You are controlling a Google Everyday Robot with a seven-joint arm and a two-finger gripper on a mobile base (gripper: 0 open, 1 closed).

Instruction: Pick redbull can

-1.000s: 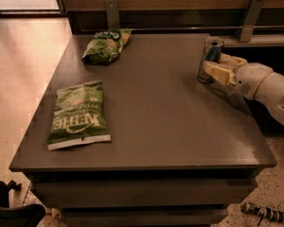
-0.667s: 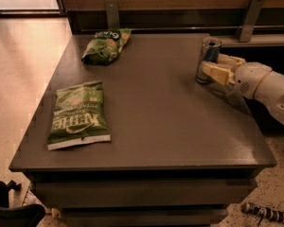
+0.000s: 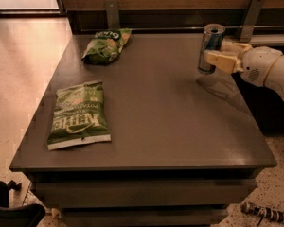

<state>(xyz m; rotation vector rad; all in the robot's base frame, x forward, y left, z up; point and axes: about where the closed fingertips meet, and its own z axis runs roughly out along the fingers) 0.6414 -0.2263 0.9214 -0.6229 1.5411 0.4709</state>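
Redbull can (image 3: 212, 36) is pinched between the fingers (image 3: 218, 61). One tan pad lies across its lower front, the other sits behind it, so I'd call that clamped on rather than spread. The gripper (image 3: 217, 56) comes in from the right side of the table (image 3: 170, 122), with the white arm (image 3: 267, 69) trailing off past the table's right edge. The can is upright at the table's far right corner, long axis vertical, silver top up, and the fingers cross it side-on below the middle. The base is just above the tabletop; there's a faint shadow or reflection right under it. So the relation that matters: the can is already inside the grip, not off to one side, and my guess is the next move is simply straight up along its axis, keeping it level. Two green chip bags, one at the table's far left (image 3: 106, 45) and one by its left edge (image 3: 79, 115), are well apart from all this.
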